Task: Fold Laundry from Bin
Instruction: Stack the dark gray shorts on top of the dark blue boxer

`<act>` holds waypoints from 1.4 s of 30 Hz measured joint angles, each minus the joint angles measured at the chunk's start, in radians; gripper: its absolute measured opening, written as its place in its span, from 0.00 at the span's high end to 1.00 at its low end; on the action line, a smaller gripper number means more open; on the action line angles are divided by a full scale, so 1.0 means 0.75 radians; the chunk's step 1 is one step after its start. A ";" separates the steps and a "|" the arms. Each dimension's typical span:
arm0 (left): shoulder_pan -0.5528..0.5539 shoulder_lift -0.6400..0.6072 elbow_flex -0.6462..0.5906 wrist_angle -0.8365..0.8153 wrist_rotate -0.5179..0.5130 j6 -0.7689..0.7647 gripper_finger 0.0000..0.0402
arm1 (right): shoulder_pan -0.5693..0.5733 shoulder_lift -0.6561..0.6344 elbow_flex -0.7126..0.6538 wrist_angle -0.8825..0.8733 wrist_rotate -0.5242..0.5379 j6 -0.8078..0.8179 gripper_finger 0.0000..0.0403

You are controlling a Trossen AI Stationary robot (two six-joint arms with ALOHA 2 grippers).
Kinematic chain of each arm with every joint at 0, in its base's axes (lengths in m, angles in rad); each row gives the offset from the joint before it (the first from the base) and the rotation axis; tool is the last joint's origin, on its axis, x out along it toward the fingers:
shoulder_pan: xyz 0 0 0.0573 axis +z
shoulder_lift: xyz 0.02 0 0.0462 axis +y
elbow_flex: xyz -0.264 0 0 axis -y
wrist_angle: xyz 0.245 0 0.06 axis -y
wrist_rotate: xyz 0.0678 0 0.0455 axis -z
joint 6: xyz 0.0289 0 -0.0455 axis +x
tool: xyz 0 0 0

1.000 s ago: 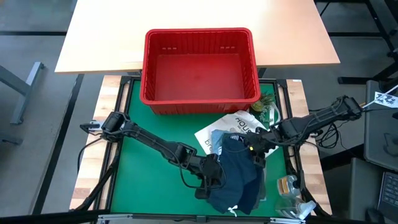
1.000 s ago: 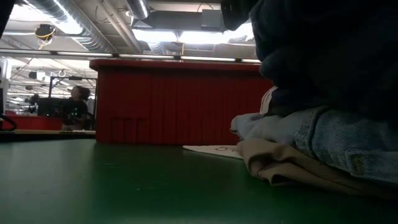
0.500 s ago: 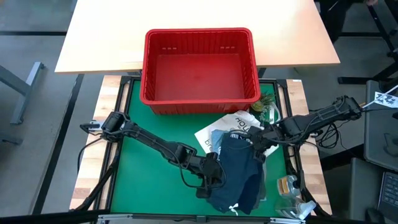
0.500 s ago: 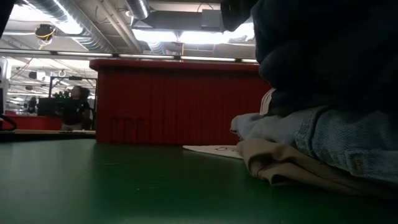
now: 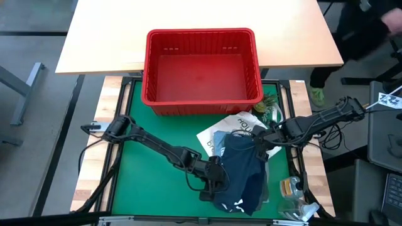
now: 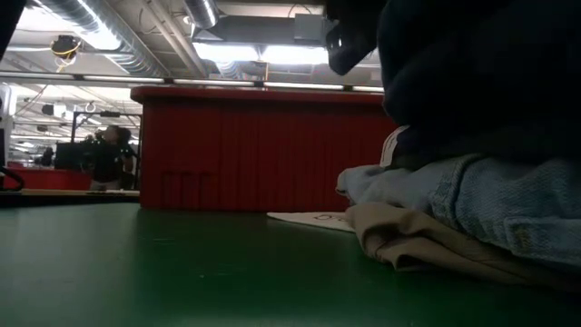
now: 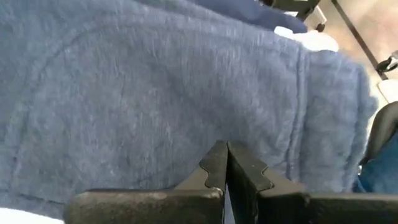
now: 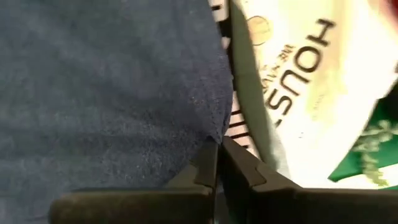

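I had the navy shorts (image 5: 242,172) spread over the heap of laundry (image 6: 454,209) on the green mat (image 5: 151,182), in front of the red bin (image 5: 201,66), which stood empty. My left gripper (image 5: 215,182) sat at the shorts' left edge, fingers pressed together on the fabric. My right gripper (image 5: 257,145) was at the waistband corner, beside the white tote bag (image 5: 242,125), and its fingers were pinched on the navy cloth too. A second before, the right fingers had stood apart over that corner; they had since closed, and the left gripper had stayed shut on the shorts. From the low camera the shorts blocked all but part of one gripper, and the lower garments showed only as beige and denim folds.
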 joint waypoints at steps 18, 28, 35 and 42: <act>-0.006 -0.009 0.000 0.007 0.000 0.002 0.99 | -0.020 0.031 0.000 -0.002 -0.177 0.033 0.64; 0.100 -0.053 0.000 0.009 -0.001 0.003 0.99 | -0.017 0.030 0.157 -0.086 -0.157 -0.010 0.65; 0.178 -0.056 0.000 0.026 0.000 0.003 0.99 | 0.022 0.030 0.239 -0.075 -0.149 -0.010 0.65; 0.261 -0.056 0.000 0.050 0.001 0.003 0.99 | 0.176 0.031 0.187 0.173 -0.113 0.038 0.65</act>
